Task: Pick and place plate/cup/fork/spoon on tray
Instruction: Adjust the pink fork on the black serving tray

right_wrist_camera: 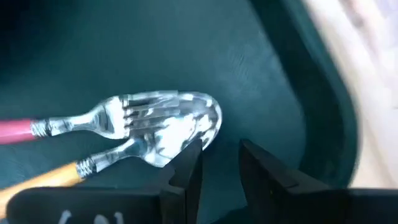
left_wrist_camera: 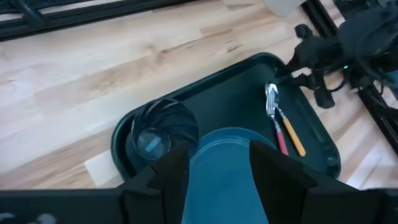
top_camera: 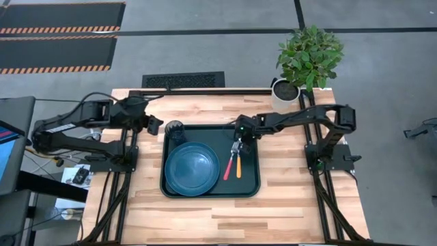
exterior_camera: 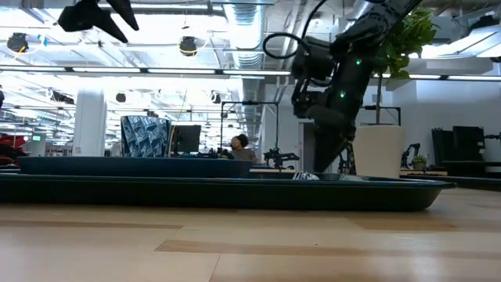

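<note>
High view: right gripper [top_camera: 236,145] hovers, fingers [right_wrist_camera: 186,171] parted and empty, above fork [top_camera: 229,167] and spoon [top_camera: 238,166] on tray [top_camera: 254,188]; left gripper's [top_camera: 156,126] fingers parted, empty.

Fork [right_wrist_camera: 81,121] and spoon [right_wrist_camera: 155,146] handles cut off at right wrist view's edge.

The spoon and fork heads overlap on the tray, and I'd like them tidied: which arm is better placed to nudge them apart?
Right. The right gripper hangs directly over the spoon and fork, while the left gripper sits beyond the tray's far edge.
</note>
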Robot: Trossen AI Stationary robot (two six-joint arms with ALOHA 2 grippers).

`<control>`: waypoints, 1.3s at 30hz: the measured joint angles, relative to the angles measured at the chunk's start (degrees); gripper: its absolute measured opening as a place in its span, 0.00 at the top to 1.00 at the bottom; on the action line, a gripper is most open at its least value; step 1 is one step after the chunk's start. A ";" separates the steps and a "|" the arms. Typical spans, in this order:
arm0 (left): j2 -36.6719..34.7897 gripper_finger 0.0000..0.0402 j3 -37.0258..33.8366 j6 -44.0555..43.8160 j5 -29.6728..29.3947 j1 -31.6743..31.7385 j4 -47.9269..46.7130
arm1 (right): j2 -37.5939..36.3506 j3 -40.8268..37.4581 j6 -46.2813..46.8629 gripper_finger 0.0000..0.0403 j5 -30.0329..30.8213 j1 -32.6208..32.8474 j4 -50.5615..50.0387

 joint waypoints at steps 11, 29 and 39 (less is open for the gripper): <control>-1.01 0.62 0.00 -0.79 -2.94 -2.85 -0.06 | 1.49 0.03 0.20 0.69 0.09 2.80 1.53; -1.01 0.62 -0.02 -0.66 -4.10 -2.89 -0.16 | 1.49 0.03 -0.13 0.69 1.58 3.09 12.44; -1.10 0.62 -0.07 -0.66 -3.88 -2.89 -0.67 | 1.46 0.11 3.13 0.69 1.47 5.74 7.24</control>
